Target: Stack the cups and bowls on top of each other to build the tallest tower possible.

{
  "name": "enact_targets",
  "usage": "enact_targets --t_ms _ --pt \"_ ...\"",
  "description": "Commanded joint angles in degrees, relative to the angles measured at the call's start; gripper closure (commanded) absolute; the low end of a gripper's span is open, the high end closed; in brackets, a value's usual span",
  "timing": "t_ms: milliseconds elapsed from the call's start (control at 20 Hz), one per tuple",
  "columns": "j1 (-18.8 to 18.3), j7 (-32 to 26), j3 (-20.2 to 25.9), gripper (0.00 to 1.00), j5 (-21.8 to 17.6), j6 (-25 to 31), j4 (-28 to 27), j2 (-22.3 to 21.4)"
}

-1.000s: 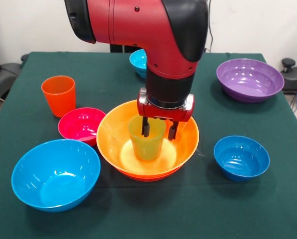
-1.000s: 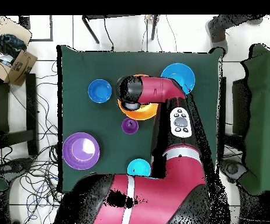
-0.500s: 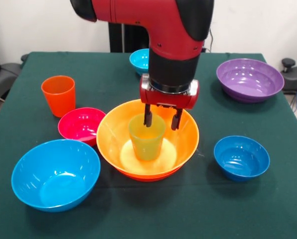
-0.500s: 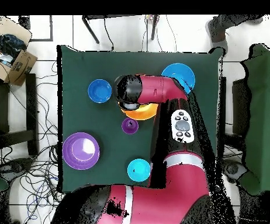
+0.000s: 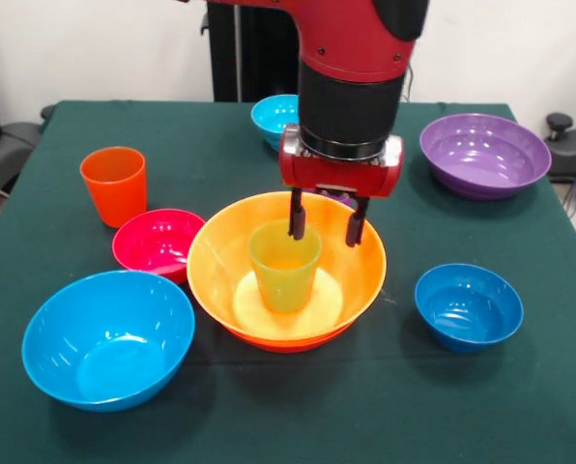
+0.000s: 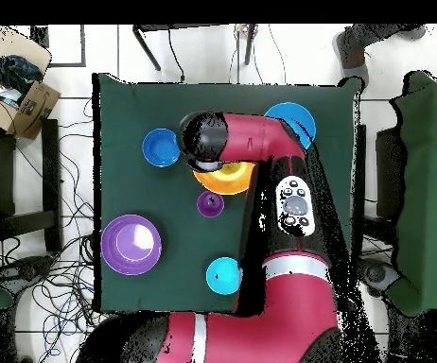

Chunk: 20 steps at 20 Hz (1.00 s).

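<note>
A lime green cup (image 5: 284, 268) stands upright in the middle of the broad yellow-orange bowl (image 5: 363, 282). My gripper (image 5: 324, 234) hangs open just above and slightly right of the cup's rim, holding nothing. An orange cup (image 5: 113, 184) stands at the left, with a small magenta bowl (image 5: 158, 242) beside it. In the overhead view the arm hides the gripper and covers much of the yellow-orange bowl (image 6: 224, 179). A purple cup (image 6: 210, 203) sits next to that bowl.
A large sky-blue bowl (image 5: 104, 338) sits at the front left and a small dark blue bowl (image 5: 467, 304) at the front right. A large purple bowl (image 5: 483, 153) is at the back right. A small cyan bowl (image 5: 272, 116) lies behind the arm.
My gripper has risen and shifted right, from around the lime cup's rim to clear above it. The cup stays standing in the yellow-orange bowl.
</note>
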Motion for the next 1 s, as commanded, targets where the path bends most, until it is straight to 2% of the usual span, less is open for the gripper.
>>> enact_targets --t_ms 50,450,750,950,1000 --pt "4.8 6.8 2.6 0.0 0.8 4.2 -4.7 5.9" --pt "11.1 15.4 -1.6 0.0 4.2 6.6 -15.3 13.1" --pt "14.6 19.1 -4.3 0.0 6.6 7.6 -22.7 18.8" --pt "16.2 20.8 -5.3 0.0 8.0 7.7 -24.4 20.1" --pt "16.9 21.6 -5.5 0.0 8.2 6.8 -23.3 20.0"
